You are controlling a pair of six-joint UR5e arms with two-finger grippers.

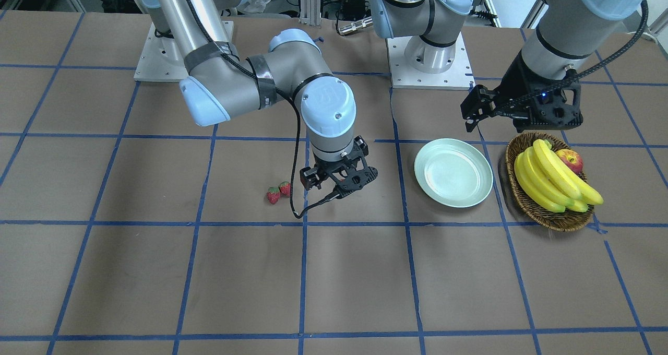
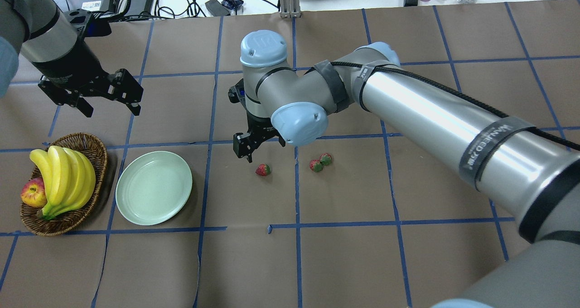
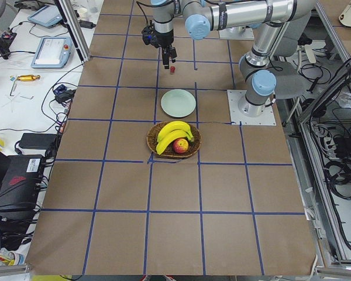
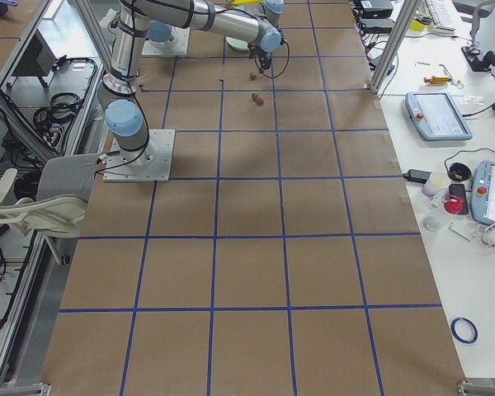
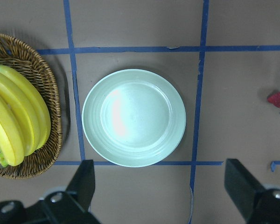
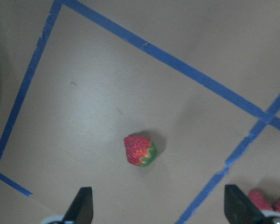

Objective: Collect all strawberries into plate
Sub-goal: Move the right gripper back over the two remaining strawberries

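Strawberries (image 2: 320, 162): all 3 on the counter (image 2: 408, 262), none on the plate (image 2: 154, 188) yet. The lone berry (image 6: 140, 150) lies nearest the plate; the other 2 touch as a pair, farther from it. Step in hand, prob.: 1st pick. The right fingers (image 6: 84, 205) hover wide open & empty over the lone berry. Next: drop straight down, close gently, carry to plate. Berry lies on its side, long axis approx. toward the plate, green cap away from it. The left fingers (image 5: 86, 179) hang spread & empty near the plate.

A brown-papered table (image 3: 164, 234), gridded with blue tape, stood under even light. Along the table's operators' side ran a white bench (image 3: 14, 114) carrying a tablet (image 3: 50, 52).
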